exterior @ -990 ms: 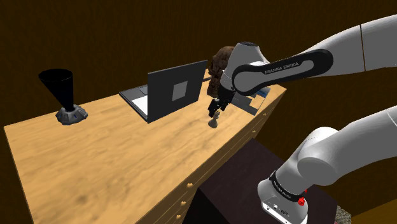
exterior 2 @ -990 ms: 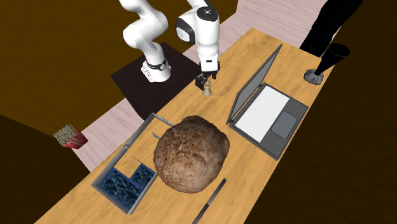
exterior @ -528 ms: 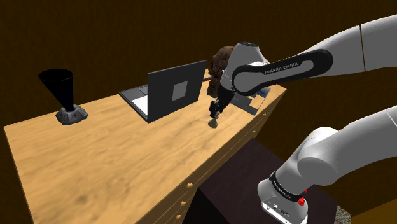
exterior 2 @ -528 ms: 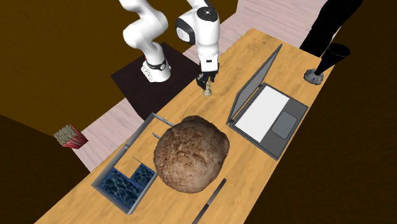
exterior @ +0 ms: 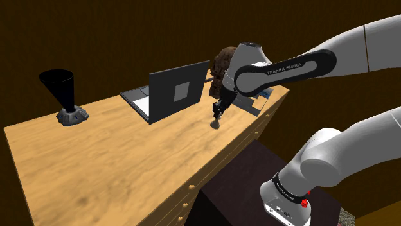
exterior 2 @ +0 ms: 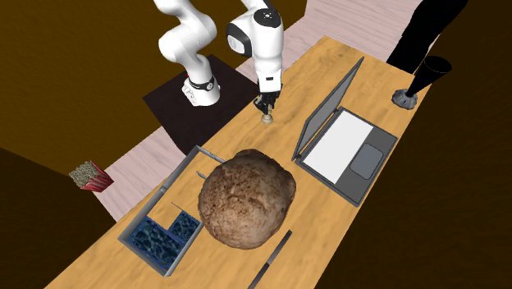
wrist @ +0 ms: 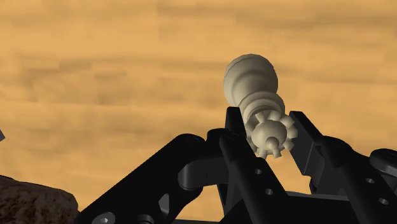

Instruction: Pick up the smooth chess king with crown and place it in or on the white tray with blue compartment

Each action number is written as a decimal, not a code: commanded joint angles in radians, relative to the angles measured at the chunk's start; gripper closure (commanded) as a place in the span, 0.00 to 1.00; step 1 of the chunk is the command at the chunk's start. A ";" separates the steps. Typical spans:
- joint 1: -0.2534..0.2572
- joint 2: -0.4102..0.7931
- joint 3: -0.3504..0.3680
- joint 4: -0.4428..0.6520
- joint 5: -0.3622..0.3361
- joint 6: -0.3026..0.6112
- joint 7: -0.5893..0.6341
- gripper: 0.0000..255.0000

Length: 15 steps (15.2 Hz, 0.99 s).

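End effector (exterior 2: 265,107) has dropped onto the chess king (wrist: 251,79), upper middle of the worktop (exterior 2: 312,213); fingers now pinch its crown. Lift next; tray (exterior 2: 156,197) waits lower left.

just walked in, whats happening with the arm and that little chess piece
The white arm is bent down over the wooden desk, and its black claw looks shut on the crowned top of a cream chess king. The king's base appears to rest on the desk, so it is not yet lifted. The tray with blue compartments sits farther along the desk, beyond a big brown lumpy mass that overlaps it.
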 commanded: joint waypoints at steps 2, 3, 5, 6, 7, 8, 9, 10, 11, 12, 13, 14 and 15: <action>0.000 -0.009 0.000 0.006 0.000 -0.017 0.000 1.00; 0.000 -0.017 0.000 0.014 0.000 -0.033 0.000 1.00; 0.000 -0.034 -0.001 0.029 -0.001 -0.065 0.001 1.00; 0.000 -0.042 -0.001 0.037 -0.001 -0.081 0.001 1.00; -0.001 -0.050 -0.001 0.045 -0.001 -0.097 0.001 1.00; -0.001 -0.057 -0.002 0.053 -0.002 -0.112 0.001 1.00; -0.001 -0.064 -0.002 0.062 -0.002 -0.128 0.002 1.00; -0.001 -0.071 -0.002 0.071 -0.002 -0.144 0.002 1.00; -0.001 -0.077 -0.002 0.080 -0.002 -0.159 0.002 1.00; -0.001 -0.084 -0.002 0.089 -0.002 -0.174 0.002 1.00; -0.001 -0.089 -0.003 0.098 -0.003 -0.189 0.002 1.00; -0.001 -0.095 -0.003 0.108 -0.003 -0.205 0.002 1.00; -0.001 -0.100 -0.003 0.118 -0.003 -0.220 0.003 1.00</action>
